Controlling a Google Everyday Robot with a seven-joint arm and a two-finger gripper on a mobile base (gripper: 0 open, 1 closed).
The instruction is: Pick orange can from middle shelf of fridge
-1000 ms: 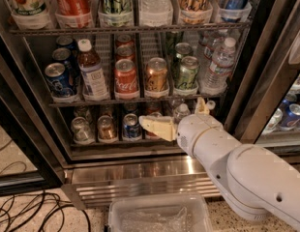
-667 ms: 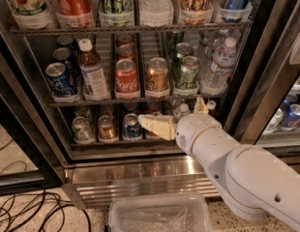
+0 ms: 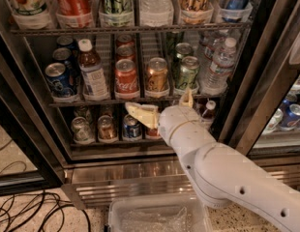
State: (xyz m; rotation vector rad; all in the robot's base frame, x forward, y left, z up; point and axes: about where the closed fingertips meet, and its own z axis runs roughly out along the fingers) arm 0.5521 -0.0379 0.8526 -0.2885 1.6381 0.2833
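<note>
Fridge (image 3: 140, 178): door open, wire racks stocked, ribbed steel base noted along the lower centre of the frame.

Middle shelf (image 3: 92, 102): observed across the centre of the frame. The orange can (image 3: 156, 74) is found upright at the front of its lane, just right of centre, between a red Coca-Cola can (image 3: 126, 79) on its left and a green can (image 3: 188, 71) on its right. A tea bottle (image 3: 92, 71) and a blue can (image 3: 58, 79) are recorded further left, a water bottle (image 3: 217, 66) at the right end.

Gripper (image 3: 158, 100): located just below the orange can, at the front edge of the middle shelf. Its cream fingers are seen spread apart (one pointing left, one pointing up), with nothing clamped between them. No contact with the orange can is observed.

The white arm is seen entering from the lower right. A clear plastic bin (image 3: 159, 216) is noted at the bottom centre, and cables (image 3: 24, 211) on the floor at lower left.
</note>
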